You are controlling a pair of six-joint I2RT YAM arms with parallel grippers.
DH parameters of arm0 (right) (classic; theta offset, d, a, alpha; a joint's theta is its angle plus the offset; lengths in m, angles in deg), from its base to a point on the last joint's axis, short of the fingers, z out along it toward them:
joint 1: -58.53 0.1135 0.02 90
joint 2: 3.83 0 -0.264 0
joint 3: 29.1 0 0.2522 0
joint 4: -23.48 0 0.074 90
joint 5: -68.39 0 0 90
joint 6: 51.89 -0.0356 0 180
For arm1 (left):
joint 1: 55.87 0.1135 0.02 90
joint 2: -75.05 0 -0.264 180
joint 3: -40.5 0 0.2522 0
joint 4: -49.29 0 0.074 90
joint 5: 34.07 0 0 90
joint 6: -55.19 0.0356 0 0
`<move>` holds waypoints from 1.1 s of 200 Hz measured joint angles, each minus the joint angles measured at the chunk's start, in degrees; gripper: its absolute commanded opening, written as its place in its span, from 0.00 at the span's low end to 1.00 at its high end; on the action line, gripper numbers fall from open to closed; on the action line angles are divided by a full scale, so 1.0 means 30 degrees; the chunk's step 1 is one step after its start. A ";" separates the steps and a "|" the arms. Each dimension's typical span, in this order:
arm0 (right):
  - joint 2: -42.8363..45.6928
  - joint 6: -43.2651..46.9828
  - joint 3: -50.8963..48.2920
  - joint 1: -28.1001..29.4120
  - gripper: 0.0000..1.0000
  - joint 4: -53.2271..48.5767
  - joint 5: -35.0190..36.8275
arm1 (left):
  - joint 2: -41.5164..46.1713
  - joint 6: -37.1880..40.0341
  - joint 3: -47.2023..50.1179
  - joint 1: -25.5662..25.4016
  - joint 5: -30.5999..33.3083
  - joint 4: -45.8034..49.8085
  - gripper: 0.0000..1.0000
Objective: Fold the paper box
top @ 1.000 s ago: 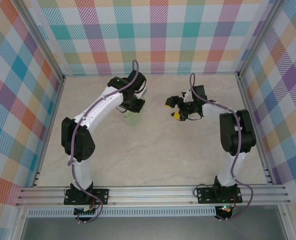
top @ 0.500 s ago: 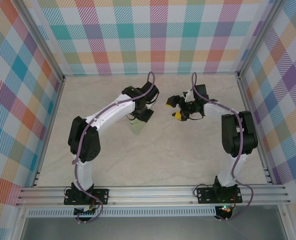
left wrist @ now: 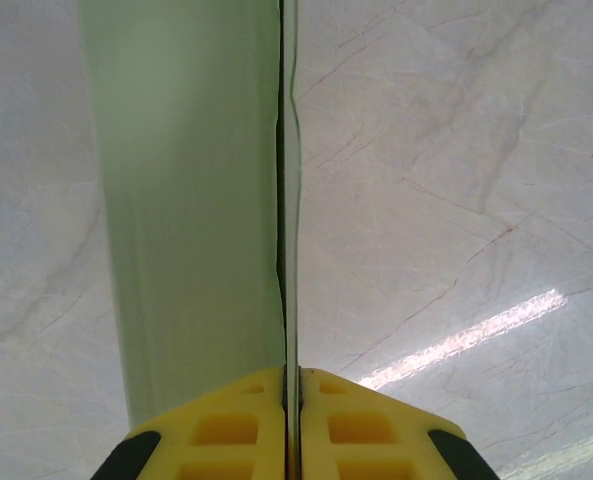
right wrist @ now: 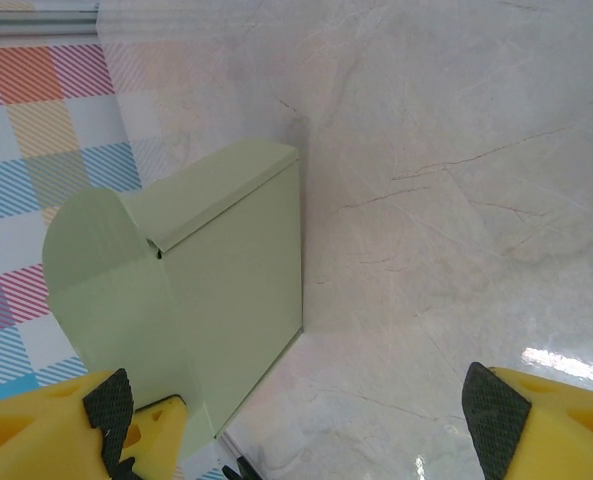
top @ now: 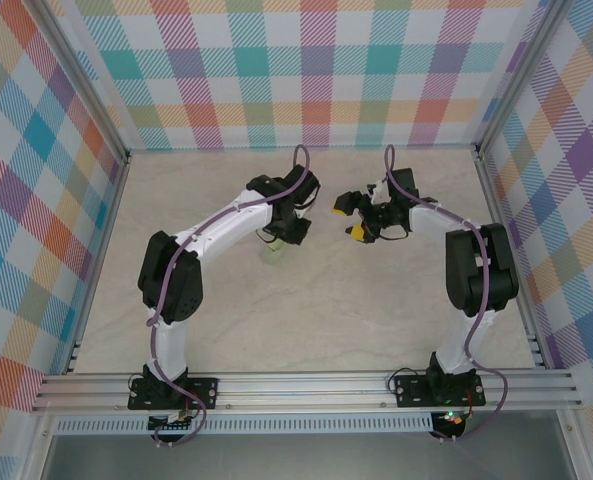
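The paper box (top: pixel 273 251) is pale green card, standing on edge on the marble table (top: pixel 306 310) between the two arms. My left gripper (top: pixel 280 236) is over it. In the left wrist view, the yellow jaws of the left gripper (left wrist: pixel 291 376) are pressed together on a thin edge of the paper box (left wrist: pixel 191 200), whose panel runs away to the left. My right gripper (top: pixel 346 220) hangs open to the right of the box, apart from it. The right wrist view shows the paper box (right wrist: pixel 226 290) with a rounded flap (right wrist: pixel 91 265), ahead and left of the open right gripper (right wrist: pixel 304 412).
Plaid walls (top: pixel 306 70) and aluminium frame rails (top: pixel 306 385) enclose the table on all sides. Bare marble lies in front of the box towards the arm bases, and to the right of it in the right wrist view.
My left arm has swung to the right, carrying the paper box towards the middle of the table. The right gripper has stayed almost still and open.
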 measured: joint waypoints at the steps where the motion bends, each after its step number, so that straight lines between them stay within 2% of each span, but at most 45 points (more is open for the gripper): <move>1: 0.0000 0.0000 0.0000 0.0000 0.88 -0.0007 -0.0007 | -0.0007 -0.0007 -0.0007 0.0000 0.0000 0.0007 0.08; 30: 0.0007 0.0124 0.0007 0.0000 0.88 -0.0430 -0.0029 | -0.0255 -0.0794 -0.0576 0.0168 -0.0641 0.0029 0.07; 123: 0.0284 0.1078 0.0576 -0.0073 0.90 -0.2222 0.0066 | -0.1690 -0.6666 -0.1020 0.0903 -0.4095 -0.1217 0.09; 220: 0.0284 0.1923 0.1129 -0.0073 0.89 -0.3417 0.0073 | -0.1698 -0.9675 -0.1326 0.1479 -0.5246 -0.2907 0.09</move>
